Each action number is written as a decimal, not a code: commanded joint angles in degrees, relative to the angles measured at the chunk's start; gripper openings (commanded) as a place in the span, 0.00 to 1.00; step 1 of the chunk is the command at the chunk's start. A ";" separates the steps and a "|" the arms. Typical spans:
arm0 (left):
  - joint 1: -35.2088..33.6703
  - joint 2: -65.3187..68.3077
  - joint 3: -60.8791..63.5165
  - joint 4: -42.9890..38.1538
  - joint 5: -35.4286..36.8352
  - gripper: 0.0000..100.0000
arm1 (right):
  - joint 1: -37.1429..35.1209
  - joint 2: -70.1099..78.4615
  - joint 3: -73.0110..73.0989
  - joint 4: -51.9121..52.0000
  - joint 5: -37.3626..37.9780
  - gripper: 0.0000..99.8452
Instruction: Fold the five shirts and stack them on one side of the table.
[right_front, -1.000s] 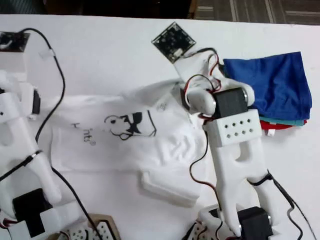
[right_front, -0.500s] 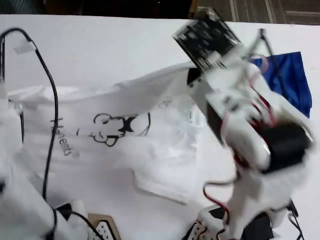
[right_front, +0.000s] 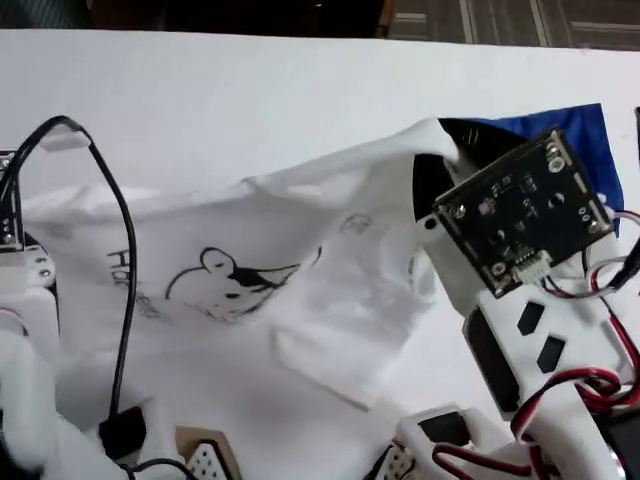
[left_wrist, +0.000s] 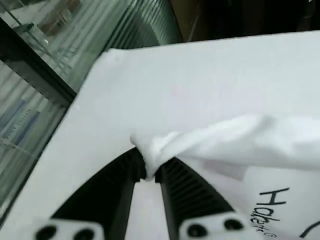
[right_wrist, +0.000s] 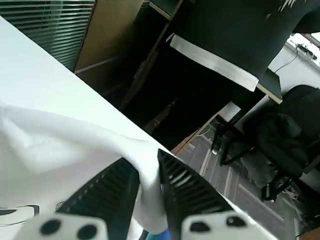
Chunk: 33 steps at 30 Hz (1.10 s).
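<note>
White shirt (right_front: 300, 270) hangs over the table (right_front: 200, 90) middle — left gripper (left_wrist: 148, 172) and right gripper (right_wrist: 146, 176) each clenched on its far edge | step: folding | next: bring this edge evenly toward near edge.

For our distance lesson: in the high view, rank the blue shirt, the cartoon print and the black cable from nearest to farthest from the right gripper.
1. blue shirt, beside the right gripper, far right.
2. cartoon print, middle of the white shirt.
3. black cable, far left.
</note>
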<state>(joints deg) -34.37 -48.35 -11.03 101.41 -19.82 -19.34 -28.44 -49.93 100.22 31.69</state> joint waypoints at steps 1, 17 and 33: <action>-0.09 -0.53 5.93 -0.88 1.41 0.02 | 0.57 -1.45 -1.32 0.48 1.05 0.02; 2.81 -16.88 6.81 0.97 2.73 0.02 | 0.66 -10.95 -4.48 0.75 0.97 0.02; 2.90 -13.54 4.97 0.18 4.13 0.02 | 0.57 -9.01 -5.01 -0.13 4.13 0.02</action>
<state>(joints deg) -32.18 -63.74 -4.35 101.41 -16.92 -19.34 -39.96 -54.33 100.22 35.03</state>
